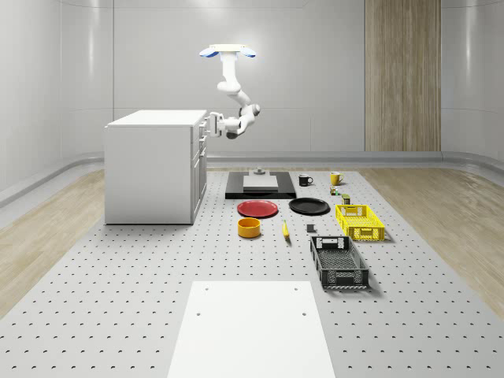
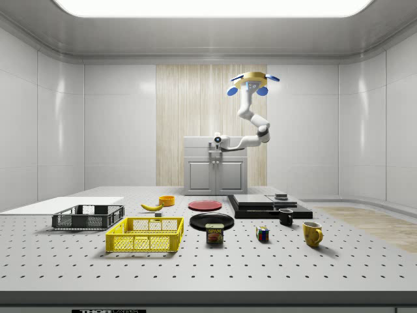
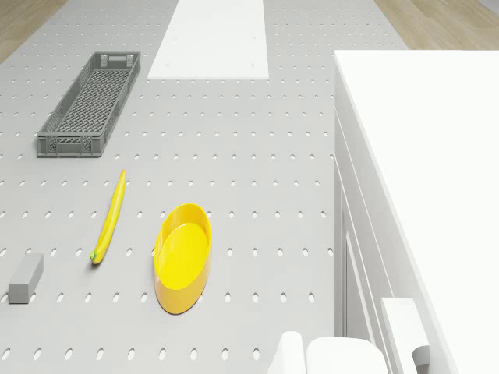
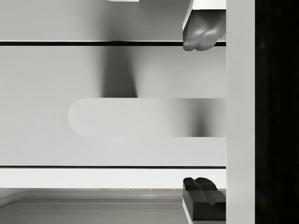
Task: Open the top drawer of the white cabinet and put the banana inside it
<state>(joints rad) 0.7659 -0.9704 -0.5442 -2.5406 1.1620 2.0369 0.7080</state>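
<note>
Pincer [image 4: 201, 116] agape astride top-drawer handle [image 4: 140, 117]; banana [image 3: 109, 216] on table beside yellow bowl [image 3: 183, 255].

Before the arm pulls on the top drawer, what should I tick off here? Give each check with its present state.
1. Gripper at the cabinet's top drawer front: ok; the side view shows it at the top of the front.
2. Fingers open and straddling the handle: ok, one on each side of it in the wrist view.
3. Handle gripped: not ok; neither finger touches it.
4. Drawer shut: ok; the front looks flush.
5. Drone hovering beside the cabinet, above its height: ok.
6. Banana free on the table, between the yellow bowl and a grey block: ok.
</note>
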